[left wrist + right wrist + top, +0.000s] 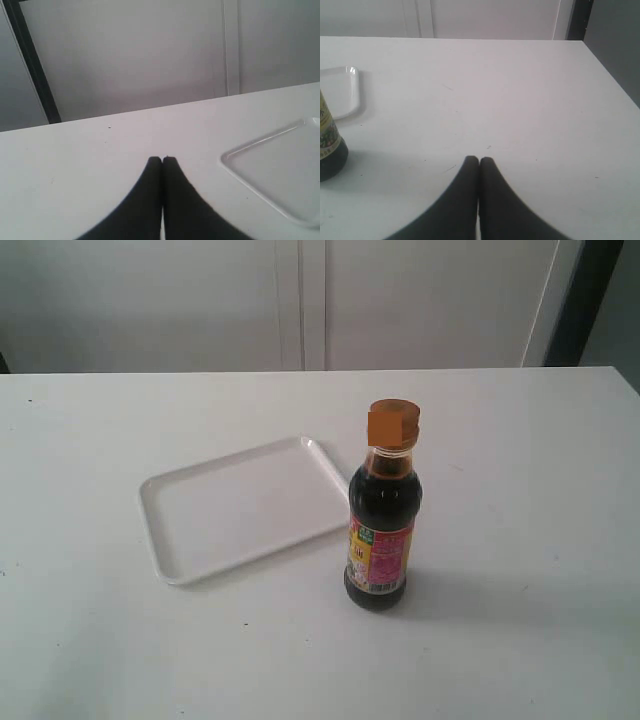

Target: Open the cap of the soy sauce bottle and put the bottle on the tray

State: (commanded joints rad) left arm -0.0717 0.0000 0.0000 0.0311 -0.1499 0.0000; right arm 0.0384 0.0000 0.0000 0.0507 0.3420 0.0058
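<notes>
The soy sauce bottle [382, 530] stands upright on the white table, dark liquid inside, pink-red and yellow label facing me. Its amber-orange cap [392, 424] sits closed on the narrow neck. Just left of the bottle lies the white tray [245, 505], with nothing on it. Neither gripper shows in the exterior view. My left gripper [161, 159] is shut with nothing in it, over bare table, with the tray's [280, 170] corner off to one side. My right gripper [479, 160] is shut and holds nothing too, with the bottle's base [329, 150] and a tray corner [340, 92] at the picture's edge.
The white table [520, 490] spreads wide around the bottle and tray. A pale wall with panel seams [312, 300] runs behind its far edge. A dark vertical strip [590, 300] stands at the back right.
</notes>
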